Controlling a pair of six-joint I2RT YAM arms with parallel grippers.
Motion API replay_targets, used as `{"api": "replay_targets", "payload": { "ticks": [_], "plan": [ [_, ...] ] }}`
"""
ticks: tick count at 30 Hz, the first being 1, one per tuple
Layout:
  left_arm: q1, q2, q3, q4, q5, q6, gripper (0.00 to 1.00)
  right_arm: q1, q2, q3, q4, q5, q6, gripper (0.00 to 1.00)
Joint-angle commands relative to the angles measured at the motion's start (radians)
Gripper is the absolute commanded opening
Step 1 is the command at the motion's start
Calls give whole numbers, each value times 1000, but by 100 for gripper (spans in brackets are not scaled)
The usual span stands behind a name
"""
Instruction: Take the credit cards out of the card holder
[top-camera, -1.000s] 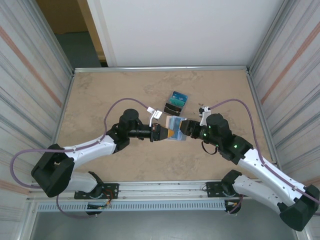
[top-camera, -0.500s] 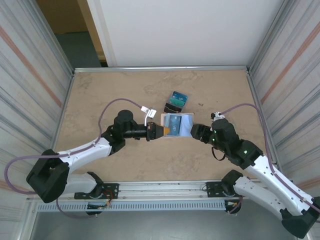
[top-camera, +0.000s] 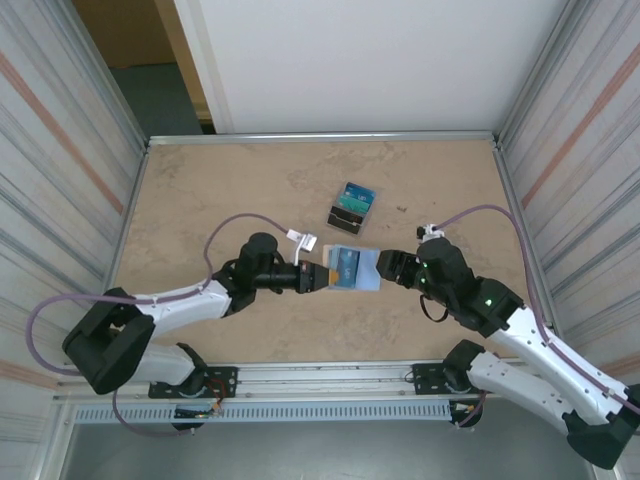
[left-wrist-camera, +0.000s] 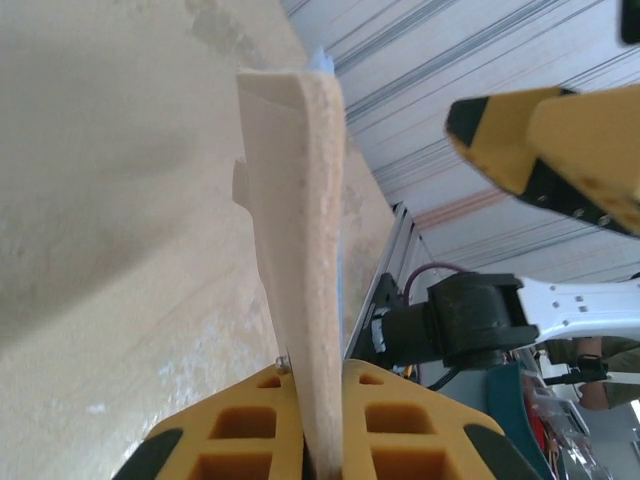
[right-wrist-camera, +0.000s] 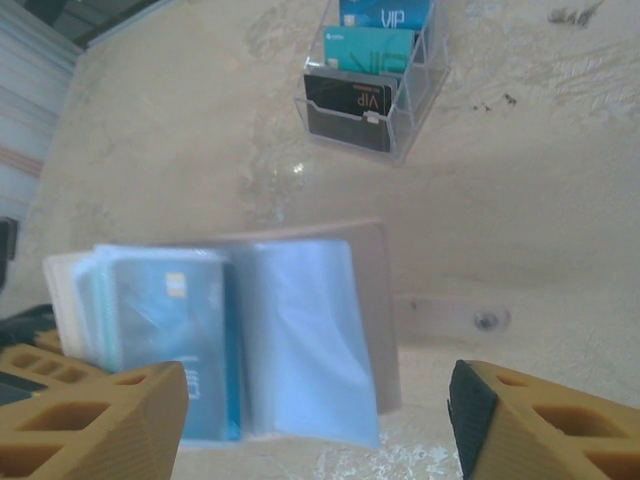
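The card holder (top-camera: 352, 268) is a tan folding wallet, spread open well above the table. My left gripper (top-camera: 321, 277) is shut on its left edge; in the left wrist view the tan cover (left-wrist-camera: 298, 240) stands edge-on between the yellow jaws of this gripper (left-wrist-camera: 320, 455). The right wrist view shows the pale blue sleeves of the card holder (right-wrist-camera: 300, 340) with a blue credit card (right-wrist-camera: 170, 340) tucked in the left sleeve. My right gripper (top-camera: 384, 265) hangs open just right of the holder, its fingers (right-wrist-camera: 95, 420) apart and touching nothing.
A clear stand (top-camera: 350, 206) behind the holder carries teal, blue and black cards (right-wrist-camera: 365, 60). The holder's tan closing tab (right-wrist-camera: 455, 320) sticks out to the right. Corrugated walls (top-camera: 60, 180) close in the tan table (top-camera: 200, 190) on both sides.
The right gripper let go of the holder, opened wider and drew back to the right. The left gripper carried the open holder a little nearer the arms' bases.
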Motion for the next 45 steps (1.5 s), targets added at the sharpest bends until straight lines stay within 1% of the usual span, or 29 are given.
{"api": "replay_targets", "payload": {
  "ticks": [1, 4, 7, 9, 14, 20, 29, 38, 43, 45],
  "plan": [
    [-7, 40, -50, 131, -5, -84, 0, 9, 48, 17, 55, -56, -7, 64],
    [-6, 60, -78, 164, -3, -110, 0, 10, 111, 20, 83, -102, -13, 59],
    [-6, 64, -86, 150, -6, -113, 0, 9, 172, 15, 121, -147, -17, 50],
    [-7, 62, -85, 136, -3, -114, 0, 7, 213, 8, 149, -182, -15, 46],
    [-6, 62, -99, 121, -13, -120, 0, -31, 333, -2, 175, -278, 3, 34],
    [-2, 82, -117, 133, -33, -121, 0, -68, 416, -64, 264, -358, 38, 33],
    [20, 181, -130, 211, -39, -139, 0, -72, 529, -49, 288, -359, 33, 31],
    [47, 269, -121, 261, -27, -143, 0, -86, 600, -43, 320, -380, 28, 23],
    [51, 290, -120, 270, -15, -146, 0, -97, 629, -47, 328, -386, 24, 22],
    [55, 291, -123, 262, -14, -143, 3, -101, 643, -51, 335, -390, 23, 22]
  ]
}}
